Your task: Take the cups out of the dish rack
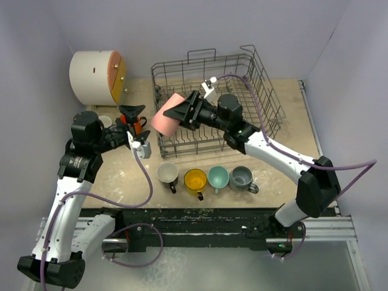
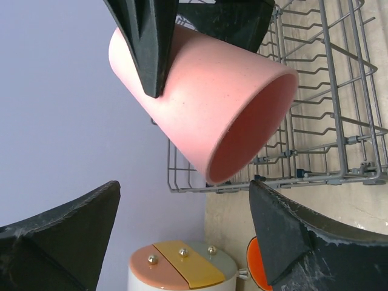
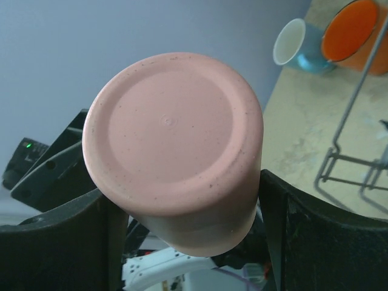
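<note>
My right gripper is shut on the pink tumbler and holds it on its side in the air over the left end of the grey wire dish rack. In the right wrist view the tumbler's base fills the gap between the fingers. My left gripper is open and empty just left of the tumbler. In the left wrist view the tumbler's mouth faces the open gripper. An orange mug and a light blue mug stand by the left gripper.
Four mugs stand in a row before the rack: black with white inside, yellow, teal and grey. A white cylindrical cabinet with an orange-yellow front stands at the back left. No cups show inside the rack.
</note>
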{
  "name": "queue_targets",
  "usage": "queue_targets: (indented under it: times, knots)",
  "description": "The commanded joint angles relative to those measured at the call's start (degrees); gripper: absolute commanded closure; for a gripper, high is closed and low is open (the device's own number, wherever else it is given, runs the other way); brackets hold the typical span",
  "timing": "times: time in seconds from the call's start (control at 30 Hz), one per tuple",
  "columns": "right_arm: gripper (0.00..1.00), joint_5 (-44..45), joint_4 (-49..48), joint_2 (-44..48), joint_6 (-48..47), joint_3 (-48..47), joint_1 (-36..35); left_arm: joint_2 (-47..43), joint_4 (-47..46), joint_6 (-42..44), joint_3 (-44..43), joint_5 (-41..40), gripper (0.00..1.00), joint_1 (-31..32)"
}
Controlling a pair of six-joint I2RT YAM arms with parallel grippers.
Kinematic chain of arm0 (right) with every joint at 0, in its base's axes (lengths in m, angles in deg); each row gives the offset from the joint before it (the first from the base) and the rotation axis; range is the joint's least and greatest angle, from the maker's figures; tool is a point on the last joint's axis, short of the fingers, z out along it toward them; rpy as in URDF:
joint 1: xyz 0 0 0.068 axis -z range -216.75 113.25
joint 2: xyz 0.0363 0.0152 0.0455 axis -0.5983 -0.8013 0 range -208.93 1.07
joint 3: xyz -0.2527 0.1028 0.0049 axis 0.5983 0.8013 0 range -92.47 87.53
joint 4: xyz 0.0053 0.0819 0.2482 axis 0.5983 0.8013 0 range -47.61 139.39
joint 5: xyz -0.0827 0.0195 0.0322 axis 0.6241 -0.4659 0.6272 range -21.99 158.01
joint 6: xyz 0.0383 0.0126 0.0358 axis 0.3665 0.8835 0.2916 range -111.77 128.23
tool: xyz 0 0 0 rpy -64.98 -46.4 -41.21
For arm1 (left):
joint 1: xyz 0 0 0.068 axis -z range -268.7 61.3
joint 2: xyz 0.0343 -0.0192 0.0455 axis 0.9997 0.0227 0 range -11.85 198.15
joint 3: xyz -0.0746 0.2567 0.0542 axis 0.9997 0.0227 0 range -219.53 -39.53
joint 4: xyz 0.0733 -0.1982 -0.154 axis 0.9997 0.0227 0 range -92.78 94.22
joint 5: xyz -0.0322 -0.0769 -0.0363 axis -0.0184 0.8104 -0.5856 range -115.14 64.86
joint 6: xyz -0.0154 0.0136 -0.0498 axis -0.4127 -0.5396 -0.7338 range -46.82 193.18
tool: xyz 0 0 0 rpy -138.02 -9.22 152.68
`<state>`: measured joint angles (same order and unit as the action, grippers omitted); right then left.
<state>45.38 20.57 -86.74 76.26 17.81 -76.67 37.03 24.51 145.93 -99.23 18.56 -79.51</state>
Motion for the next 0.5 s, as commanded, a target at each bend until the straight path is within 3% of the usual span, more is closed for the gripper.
queue_targets:
  times: [0.0, 0.13, 0.3, 0.47]
  knots:
    - [0.78, -2.8, -14.5, 1.6, 9.7, 0.9, -1.9, -0.5, -2.2, 3.7, 0.5, 2.8, 0.11, 0.3]
    - [0.80, -2.7, -17.3, 0.9, 12.3, 2.0, -4.0, -0.5, -4.0, 2.7, 1.2, 3.0, 0.17, 0.5]
    - [0.82, 0.1, -17.0, 1.7, 12.8, 3.5, -5.5, -0.5, -7.1, 0.3, 1.2, 3.1, 0.34, 0.7]
    - [0.82, 1.2, -17.7, 0.8, 13.2, 3.6, -6.8, -0.9, -6.9, -2.1, 0.2, 3.9, 0.38, 1.0]
